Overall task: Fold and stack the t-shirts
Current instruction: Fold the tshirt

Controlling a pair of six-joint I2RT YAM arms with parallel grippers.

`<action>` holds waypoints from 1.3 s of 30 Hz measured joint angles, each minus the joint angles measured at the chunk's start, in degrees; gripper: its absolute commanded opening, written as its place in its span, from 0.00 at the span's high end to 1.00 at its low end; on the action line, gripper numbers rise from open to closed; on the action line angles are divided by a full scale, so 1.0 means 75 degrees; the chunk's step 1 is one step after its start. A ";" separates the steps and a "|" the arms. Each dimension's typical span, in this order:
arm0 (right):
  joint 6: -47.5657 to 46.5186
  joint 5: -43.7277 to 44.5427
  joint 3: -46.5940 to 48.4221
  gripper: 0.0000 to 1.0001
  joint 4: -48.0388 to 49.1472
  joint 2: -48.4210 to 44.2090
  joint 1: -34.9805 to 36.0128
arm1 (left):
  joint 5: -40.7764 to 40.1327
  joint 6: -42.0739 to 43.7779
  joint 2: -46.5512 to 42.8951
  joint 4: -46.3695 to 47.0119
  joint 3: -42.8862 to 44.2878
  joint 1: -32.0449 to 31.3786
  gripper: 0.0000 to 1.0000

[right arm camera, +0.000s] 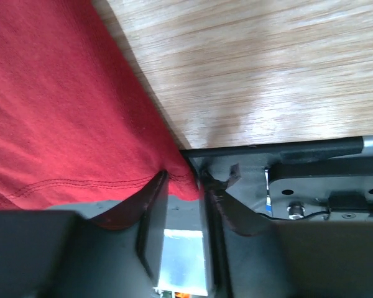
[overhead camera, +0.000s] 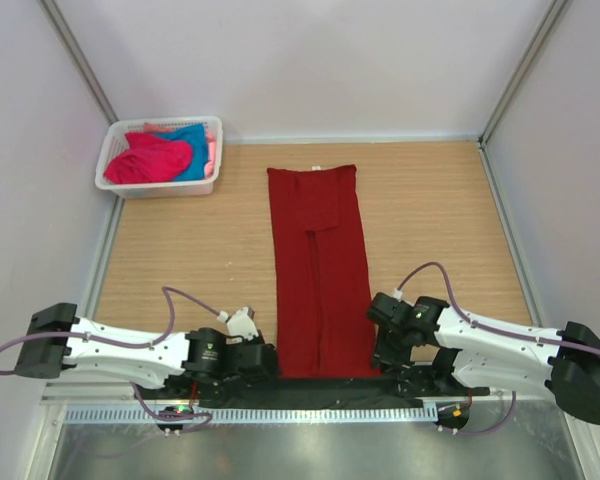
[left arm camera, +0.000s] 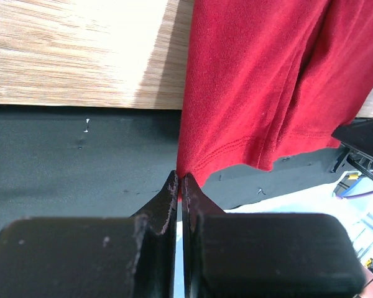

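A dark red t-shirt (overhead camera: pixel 318 270) lies on the wooden table as a long narrow strip, with its collar and small white label at the far end. My left gripper (overhead camera: pixel 270 362) is at the near left hem corner. In the left wrist view the left gripper (left arm camera: pixel 179 177) is shut on that corner of the shirt (left arm camera: pixel 261 81). My right gripper (overhead camera: pixel 378 355) is at the near right corner. In the right wrist view the right gripper (right arm camera: pixel 183 177) has its jaws apart, with the hem corner of the shirt (right arm camera: pixel 56 112) lying between them. Pink (overhead camera: pixel 150 160) and turquoise (overhead camera: pixel 195 150) t-shirts sit crumpled in the basket.
A white lattice basket (overhead camera: pixel 160 122) stands at the far left corner of the table. A black strip (overhead camera: pixel 130 392) runs along the near edge under the shirt's hem, with a metal ledge below it. Walls close in the left, right and back.
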 measured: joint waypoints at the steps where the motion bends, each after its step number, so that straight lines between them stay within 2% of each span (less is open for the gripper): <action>1: 0.0009 0.0003 -0.0006 0.70 0.0020 0.0000 0.0003 | 0.0003 -0.0017 0.0000 0.0000 0.0000 0.0000 1.00; 2: 0.0015 0.0000 -0.0012 0.80 0.0047 0.0000 0.0003 | 0.0000 -0.0032 0.0000 0.0000 0.0000 0.0000 1.00; 5: 0.0015 -0.0006 -0.0009 0.99 0.0117 -0.0026 0.0009 | -0.0006 -0.0058 0.0000 0.0000 0.0000 0.0000 1.00; 9: -0.0023 0.0143 0.0230 0.99 -0.0201 -0.0079 0.0009 | -0.0041 -0.0038 -0.0003 -0.0020 0.0029 0.0023 1.00; 12: -0.0128 0.0440 0.0947 0.99 -0.0632 0.0114 0.0009 | 0.0073 0.0184 -0.0003 -0.0070 0.0154 0.0338 1.00; 16: -0.0452 0.0833 0.2238 0.99 -0.0973 0.0906 0.0009 | 0.0501 0.0866 -0.0017 -0.0093 0.0408 0.1390 1.00; 20: -0.1008 0.1166 0.3410 0.99 -0.1320 0.2046 -0.0242 | 0.1078 0.1827 0.0254 -0.0140 0.0933 0.2795 1.00; 25: -0.2320 0.1265 0.4398 0.99 -0.1486 0.3066 -0.1722 | 0.1667 0.3194 0.1451 -0.0265 0.1982 0.4441 1.00; 29: -0.3462 0.1239 0.5292 0.99 -0.1574 0.4127 -0.2920 | 0.1976 0.4185 0.2792 -0.0393 0.3241 0.5353 1.00; 39: -0.5193 0.1081 0.8644 0.99 -0.1886 0.6857 -0.4197 | 0.2454 0.6196 0.5907 -0.1067 0.6945 0.7044 1.00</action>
